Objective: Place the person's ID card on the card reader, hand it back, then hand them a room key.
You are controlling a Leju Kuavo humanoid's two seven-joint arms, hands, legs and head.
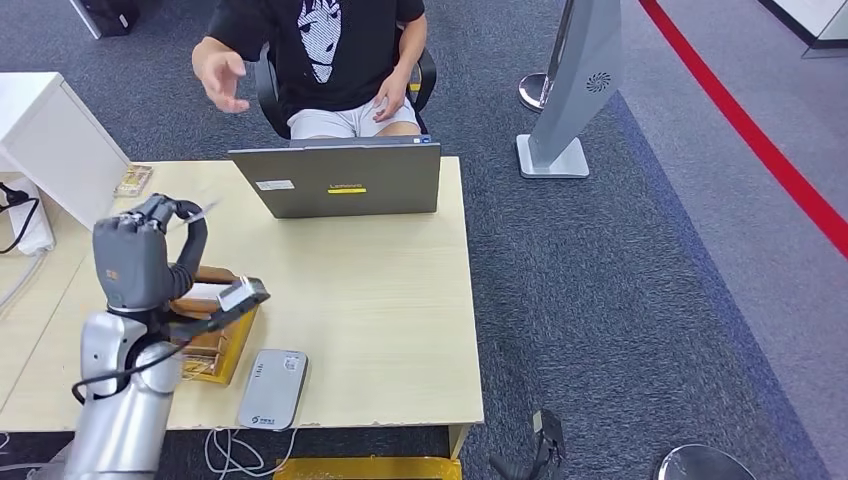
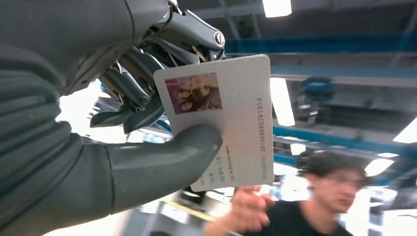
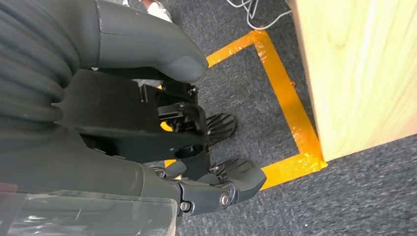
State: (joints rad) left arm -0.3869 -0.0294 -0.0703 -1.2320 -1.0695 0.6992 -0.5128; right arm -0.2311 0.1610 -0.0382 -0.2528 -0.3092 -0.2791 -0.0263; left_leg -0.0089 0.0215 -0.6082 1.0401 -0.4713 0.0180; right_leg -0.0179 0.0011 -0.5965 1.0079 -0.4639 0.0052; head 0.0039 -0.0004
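Just one ID card (image 2: 223, 120) in left robot hand (image 1: 140, 255)

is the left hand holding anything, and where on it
Yes: the left hand pinches the ID card near its photo end, thumb across the printed face, fingers behind it.

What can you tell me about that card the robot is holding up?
The ID card is a pale, glossy plastic rectangle with a small photo in one corner and lines of printed text and numbers along its face. The left hand pinches it between the thick grey thumb and the darker fingers, raised above the desk toward the seated person, whose hand is just below its edge; contact is unclear.
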